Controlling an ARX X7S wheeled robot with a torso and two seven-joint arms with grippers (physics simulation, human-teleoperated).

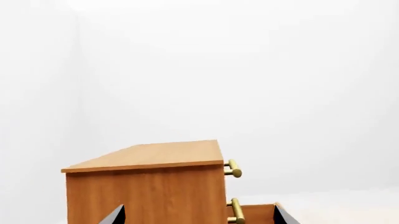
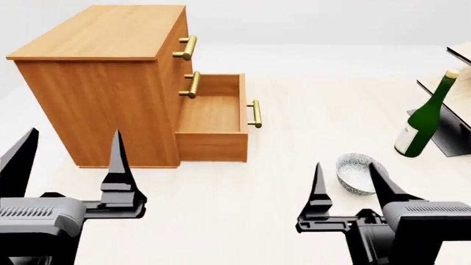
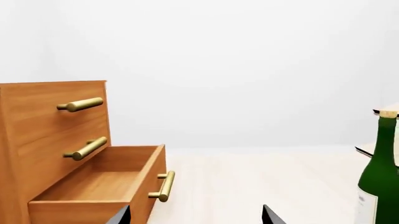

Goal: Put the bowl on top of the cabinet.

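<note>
The bowl (image 2: 359, 175), small and white with a dark leaf pattern, sits on the pale floor at the lower right of the head view. My right gripper (image 2: 344, 164) is open, and the bowl shows between and just beyond its fingertips; the right wrist view, where the right gripper (image 3: 196, 207) holds nothing, does not show the bowl. The cabinet (image 2: 103, 83) is a brown wooden chest with brass handles, standing at the upper left with its flat top bare. My left gripper (image 2: 76, 131) is open in front of the cabinet's side (image 1: 149, 186), with the left gripper (image 1: 199, 207) empty.
The cabinet's bottom drawer (image 2: 213, 113) is pulled out and empty, also seen as the open drawer (image 3: 93, 182). A green wine bottle (image 2: 423, 118) stands right of the bowl, beside a pale rack on a black stand (image 2: 453, 135). The bottle (image 3: 377, 177) is close by the right gripper.
</note>
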